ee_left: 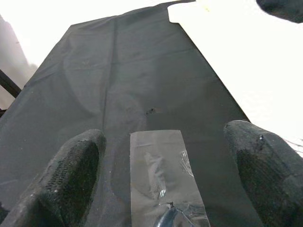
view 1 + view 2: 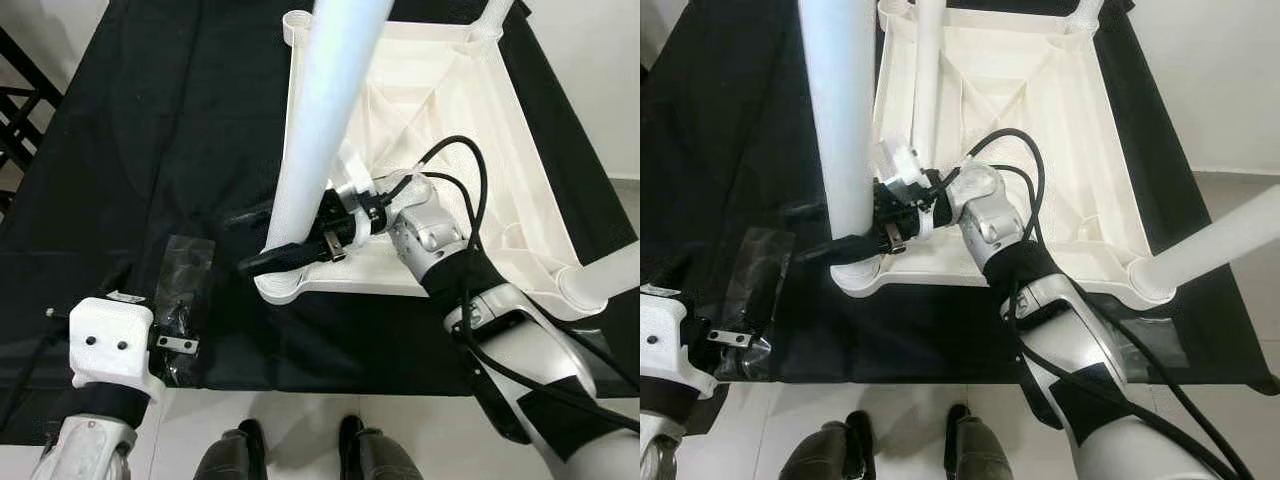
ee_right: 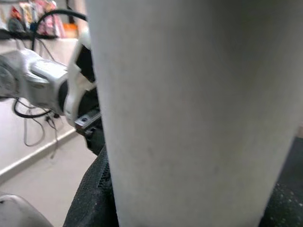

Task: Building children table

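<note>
A white children's table [image 2: 440,255] lies upside down on a black cloth [image 2: 170,130]. A thick white leg [image 2: 325,110] stands in the table's near left corner socket [image 2: 285,288]. My right gripper [image 2: 278,257] is shut on the base of this leg, just above the socket; in the right wrist view the leg [image 3: 189,109] is close up with a black finger [image 3: 92,189] beside it. My left gripper [image 1: 165,175] hovers open over a clear plastic bag [image 2: 180,300] of small metal parts near the cloth's front edge.
Another leg [image 2: 610,275] stands at the near right corner and one more stands at the far right corner. A dark rack [image 2: 20,100] stands at the far left. A person's feet [image 2: 290,450] are on the pale floor by the cloth's front edge.
</note>
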